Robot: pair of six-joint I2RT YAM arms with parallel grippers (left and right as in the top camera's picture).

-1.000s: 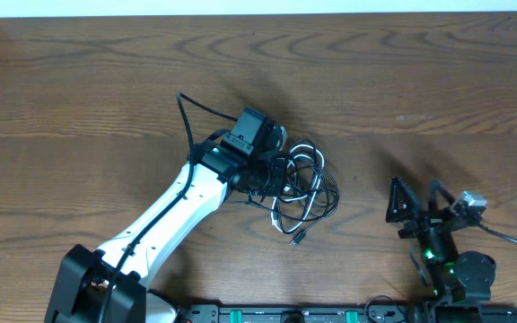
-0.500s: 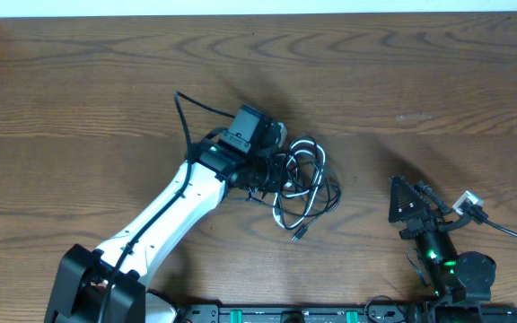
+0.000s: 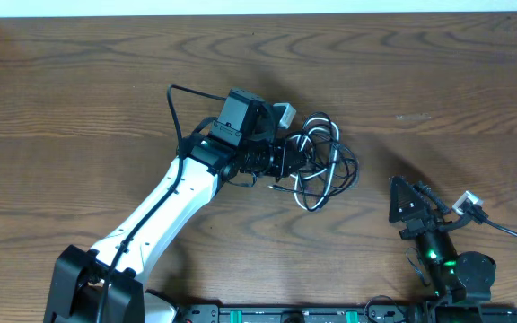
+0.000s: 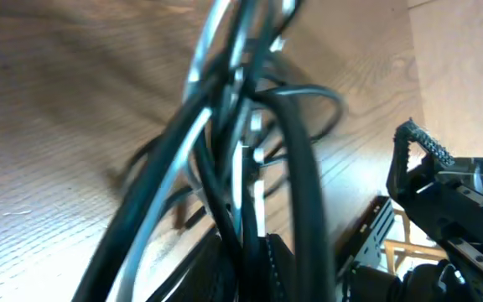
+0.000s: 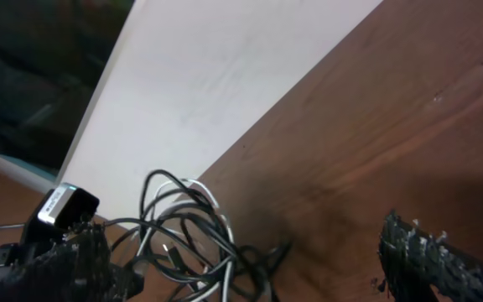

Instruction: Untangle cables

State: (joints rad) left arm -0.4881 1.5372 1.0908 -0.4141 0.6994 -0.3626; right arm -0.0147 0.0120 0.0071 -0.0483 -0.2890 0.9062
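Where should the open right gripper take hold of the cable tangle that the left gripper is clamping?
Grip the outer black loop on the right edge of the cable tangle, coming in from the right gripper's own side. That loop bulges clear of the knot, opposite the end pinched by the left gripper. Open jaws could probably straddle that single strand without catching others.

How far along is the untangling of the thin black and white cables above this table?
Nothing looks done: the thin black and white cables form one knotted bundle held above the brown wooden table. In hand: the left gripper is shut on the bundle. Left: the open right gripper, apart from it, holds nothing, and every cable needs separating.
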